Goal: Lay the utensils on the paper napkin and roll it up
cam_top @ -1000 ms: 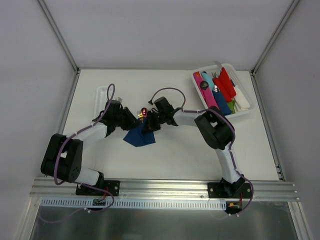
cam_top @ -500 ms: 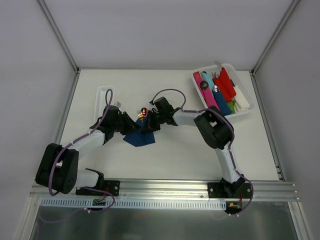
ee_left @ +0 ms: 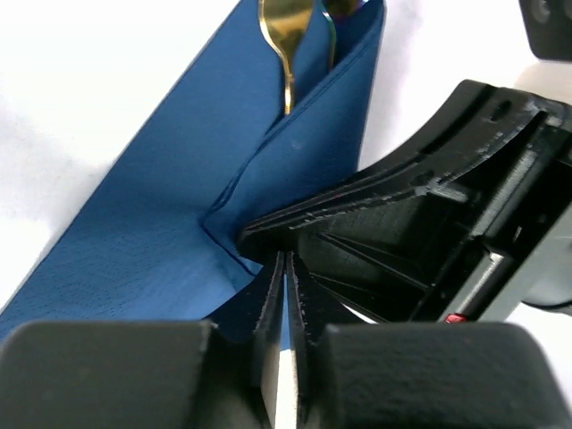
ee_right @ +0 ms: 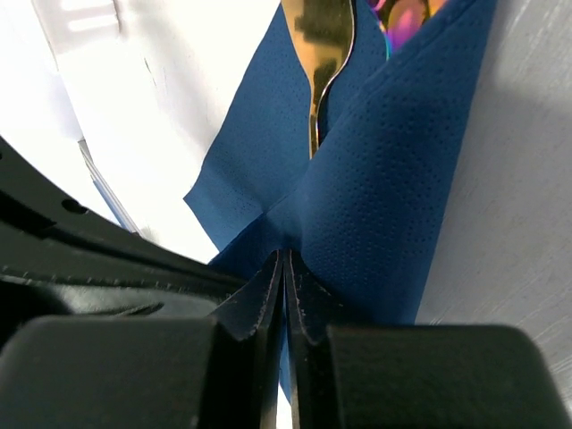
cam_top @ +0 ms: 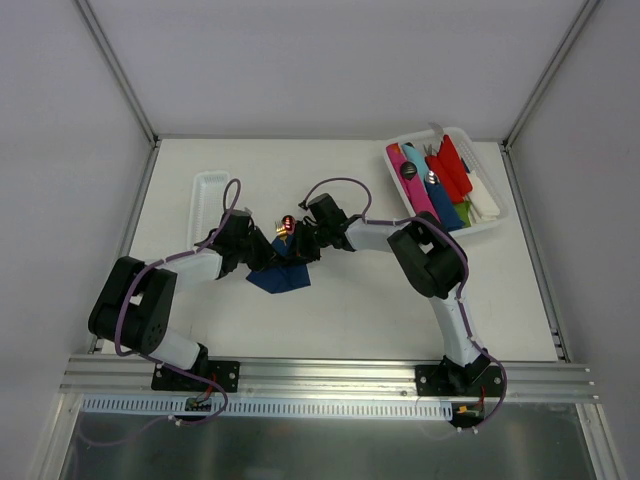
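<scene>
Left wrist view: left gripper (ee_left: pixel 284 261) pinches a raised fold of the navy paper napkin (ee_left: pixel 161 232), which lies mid-table. Its flap covers the utensils (ee_left: pixel 286 40), leaving only their heads exposed. Right wrist view: right gripper (ee_right: pixel 284 264) clamps the same fold from the opposite side, probably to steady the roll.

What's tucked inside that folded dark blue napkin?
The folded dark navy-blue paper napkin holds a shiny gold metal fork and an iridescent pink-purple metal utensil, heads poking out. Their lower handles, and any further pieces, are covered by the fold.
</scene>
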You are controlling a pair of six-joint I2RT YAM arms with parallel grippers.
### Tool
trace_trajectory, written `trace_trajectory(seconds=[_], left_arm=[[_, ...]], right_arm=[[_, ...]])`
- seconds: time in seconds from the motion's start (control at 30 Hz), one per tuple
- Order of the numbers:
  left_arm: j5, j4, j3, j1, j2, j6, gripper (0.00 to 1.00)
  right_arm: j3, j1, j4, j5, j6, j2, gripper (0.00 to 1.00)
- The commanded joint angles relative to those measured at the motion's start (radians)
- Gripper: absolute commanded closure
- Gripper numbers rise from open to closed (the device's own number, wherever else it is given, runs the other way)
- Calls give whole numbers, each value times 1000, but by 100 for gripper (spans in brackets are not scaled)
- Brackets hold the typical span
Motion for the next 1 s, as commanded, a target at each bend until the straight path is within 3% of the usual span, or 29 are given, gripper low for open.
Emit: trace_trajectory(seconds=[0.0,0.53,0.97], left_arm=[[-23,-36,2,-9,5,-23,97],[-67,-170,-4,0,-8,23,100],[33,-73,32,-36,-106,56,96]], right_arm=[[-2,-7,-118,94,-15,42,93],[-118,-70,-127,214,59,-33,94],[-229,-66,-52,208,319,-33,94]])
